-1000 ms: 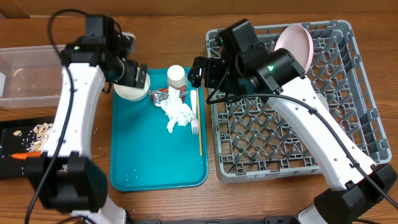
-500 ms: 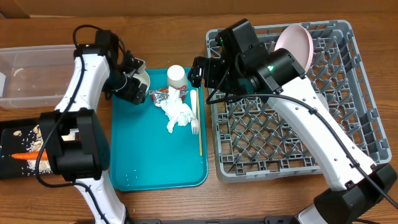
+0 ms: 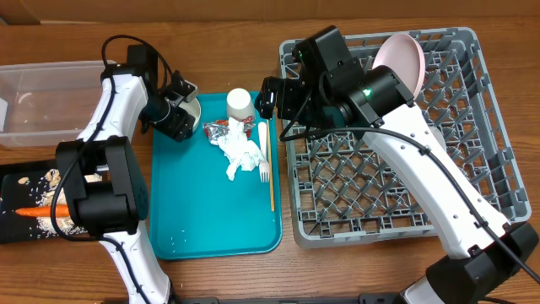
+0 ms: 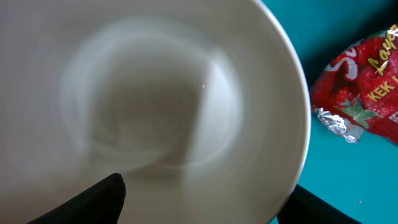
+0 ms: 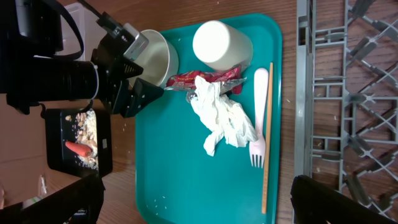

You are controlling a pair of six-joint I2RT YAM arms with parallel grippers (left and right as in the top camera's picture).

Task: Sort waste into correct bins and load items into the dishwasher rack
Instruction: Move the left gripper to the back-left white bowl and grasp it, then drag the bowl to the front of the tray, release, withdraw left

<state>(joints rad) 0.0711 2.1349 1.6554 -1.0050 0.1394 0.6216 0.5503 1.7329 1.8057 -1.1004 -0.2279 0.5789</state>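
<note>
My left tool [image 3: 179,118] sits at the small white bowl [image 4: 155,93] on the upper left corner of the teal tray [image 3: 211,219]. Its jaws are parted, one finger inside the bowl and the other outside the rim. In the wrist view they do not look pinched on the wall, so I judge the bowl not yet gripped. My right tool [image 5: 198,190] hangs spread wide with nothing between its jaws, at the upper left edge of the dishwasher rack [image 3: 472,169].

Just right of the bowl lies the red-and-silver wrapper [image 4: 357,93]. The crumpled napkin [image 3: 243,156] lies partly on it, and the white cup [image 3: 239,103] stands touching it at the tray's top edge. The fork [image 3: 263,152] and the wooden stick [image 3: 271,181] lie side by side along the tray's right edge.

I judge the task under half done. The pink plate [image 3: 401,57] stands on edge in the upper part of the rack, the only thing I see loaded. At the lower left of the frame, the black tray [image 3: 13,221] holds the grain scraps [image 3: 52,179] and the carrot [image 3: 38,211]. The clear tub [image 3: 42,101] above it shows something white at its left end. Left to do: the napkin and wrapper to a bin, and the bowl, cup, fork and stick to the rack. I see only one bowl.
</note>
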